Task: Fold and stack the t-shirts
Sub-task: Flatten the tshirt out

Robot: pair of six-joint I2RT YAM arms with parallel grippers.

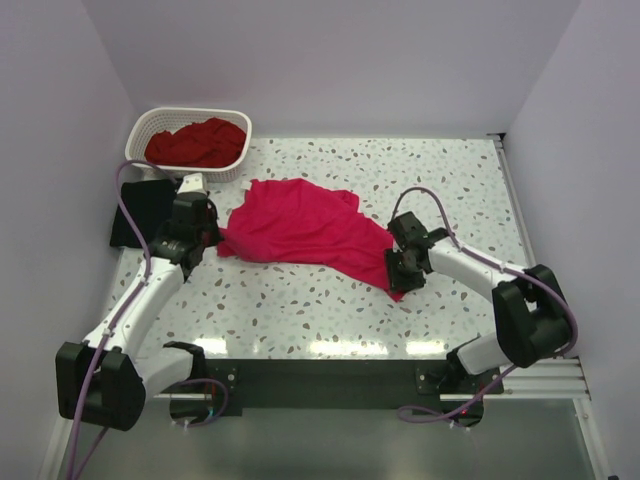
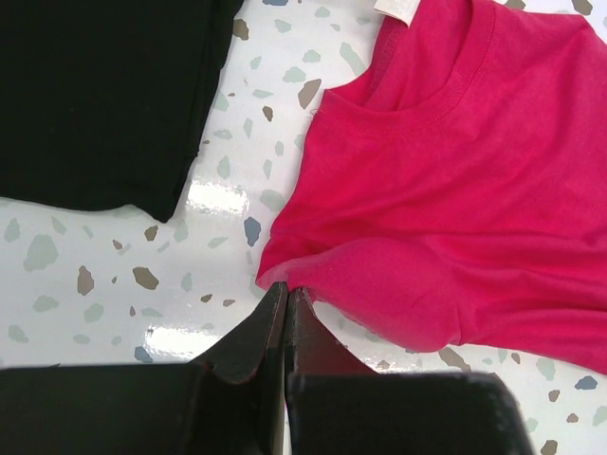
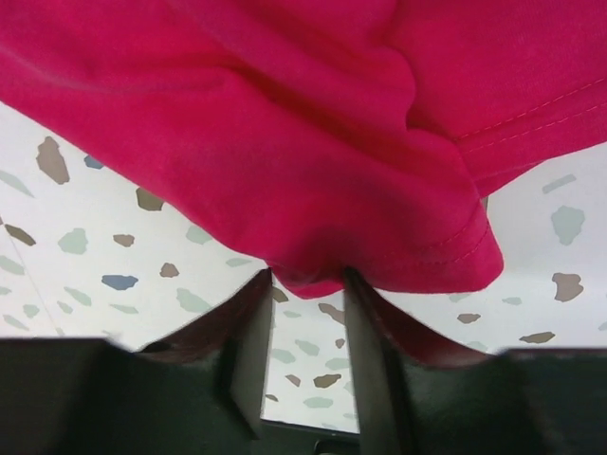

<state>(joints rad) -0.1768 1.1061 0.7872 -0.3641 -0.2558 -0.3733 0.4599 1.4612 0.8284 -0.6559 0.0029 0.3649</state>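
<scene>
Overhead: a pink shirt (image 1: 300, 232) lies rumpled mid-table between the arms, a black shirt (image 1: 135, 215) at left, and a dark red shirt (image 1: 197, 143) in a basket (image 1: 188, 113).

Left wrist: left gripper (image 2: 286, 289) pinched closed on the pink shirt's edge.

Right wrist: right gripper (image 3: 306, 277) has jaws parted around the hem, which could slip free on lifting.

Bright, even overhead light fills every view. White glare patches sit on the table (image 1: 300, 300) toward six o'clock in the top view (also eight o'clock, left wrist). The pinkish-red t-shirt (image 1: 300, 230) casts soft, faint shadows.
</scene>
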